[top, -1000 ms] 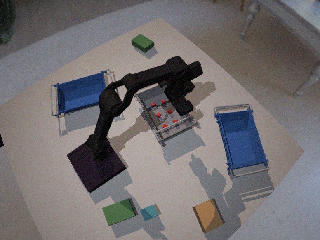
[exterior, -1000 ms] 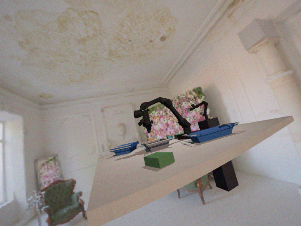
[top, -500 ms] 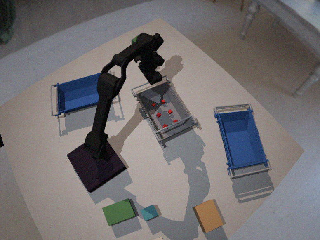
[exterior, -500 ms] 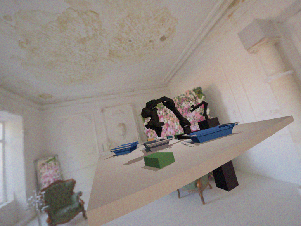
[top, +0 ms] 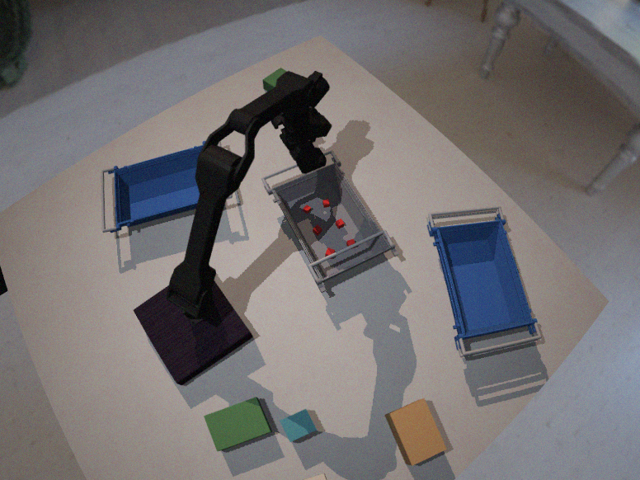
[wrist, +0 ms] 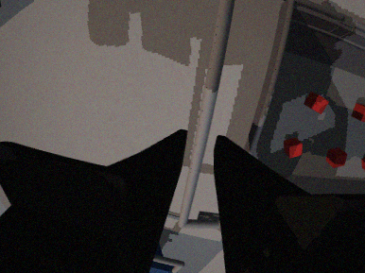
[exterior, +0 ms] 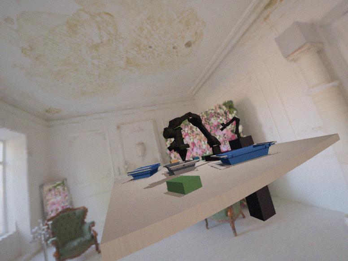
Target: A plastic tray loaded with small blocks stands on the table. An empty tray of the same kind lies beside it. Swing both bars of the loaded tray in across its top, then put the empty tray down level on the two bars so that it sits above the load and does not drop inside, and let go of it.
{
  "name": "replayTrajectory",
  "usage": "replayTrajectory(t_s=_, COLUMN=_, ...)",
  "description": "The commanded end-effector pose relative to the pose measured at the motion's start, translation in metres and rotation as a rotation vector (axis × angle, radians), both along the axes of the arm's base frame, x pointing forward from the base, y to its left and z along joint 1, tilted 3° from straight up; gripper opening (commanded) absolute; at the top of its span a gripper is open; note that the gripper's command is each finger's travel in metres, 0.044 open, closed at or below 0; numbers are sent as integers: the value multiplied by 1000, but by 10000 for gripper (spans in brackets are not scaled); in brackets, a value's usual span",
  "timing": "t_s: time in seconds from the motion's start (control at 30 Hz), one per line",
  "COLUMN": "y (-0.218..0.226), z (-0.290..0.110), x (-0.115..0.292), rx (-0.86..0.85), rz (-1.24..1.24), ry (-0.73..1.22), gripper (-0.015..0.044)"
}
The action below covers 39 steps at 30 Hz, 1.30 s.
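The grey loaded tray [top: 355, 202] [exterior: 183, 168] stands mid-table with several red blocks [top: 340, 223] [wrist: 292, 147] inside. Its near bar [top: 347, 249] lies across the top. Its far bar [top: 280, 171] [wrist: 215, 75] is swung out over the end. My gripper [top: 313, 166] [exterior: 183, 159] [wrist: 200, 140] points down at the far end, slightly open and empty. In the wrist view the far bar runs in line with the gap between the fingertips; I cannot tell the height left between them. Two empty blue trays, left [top: 160, 164] [exterior: 246, 155] and right [top: 480, 244] [exterior: 143, 172], have their bars out.
A green block [top: 274, 78] [exterior: 184, 184] stands beyond the far end. A green block [top: 238, 423], a teal block [top: 298, 425] and an orange block [top: 416, 431] lie along the near side. The arm's dark base [top: 181, 349] is at the left.
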<state>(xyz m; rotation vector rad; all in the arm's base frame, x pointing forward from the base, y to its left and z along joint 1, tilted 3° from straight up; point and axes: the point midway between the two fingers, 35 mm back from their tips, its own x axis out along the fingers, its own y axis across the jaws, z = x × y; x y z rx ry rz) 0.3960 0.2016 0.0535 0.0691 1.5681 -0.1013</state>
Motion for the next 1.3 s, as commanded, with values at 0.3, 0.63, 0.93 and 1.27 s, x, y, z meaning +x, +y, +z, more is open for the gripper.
replayTrajectory(t_s=0.3, y=-2, z=-40, x=-2, rx=-4, rz=-6, ry=6, gripper=82)
replayTrajectory(t_s=0.63, y=-20, z=-11, x=-4, rx=-6, rz=-6, ry=6, gripper=82)
replayTrajectory(t_s=0.93, y=-49, z=-5, x=-7, rx=-8, rz=-6, ry=6, gripper=82)
replayTrajectory(t_s=1.27, y=-76, z=-23, x=-10, rx=-10, rz=-6, ry=7, gripper=82)
